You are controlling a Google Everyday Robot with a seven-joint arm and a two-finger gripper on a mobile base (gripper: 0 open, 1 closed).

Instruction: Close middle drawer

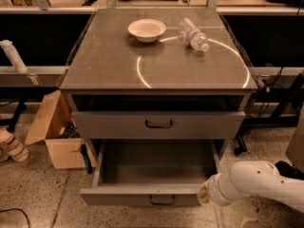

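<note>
The middle drawer (123,194) stands pulled out, the gripper (205,194) at its front panel's right end, whether clenched or released I cannot tell; push straight inward, evenly, so the tray doesn't skew

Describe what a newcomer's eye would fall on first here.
The middle drawer stands pulled far out at the bottom of the cabinet, its grey tray exposed. A white arm enters from the lower right, its gripper at the right end of the drawer's front. On top sit a white bowl and a plastic bottle lying on its side.
</note>
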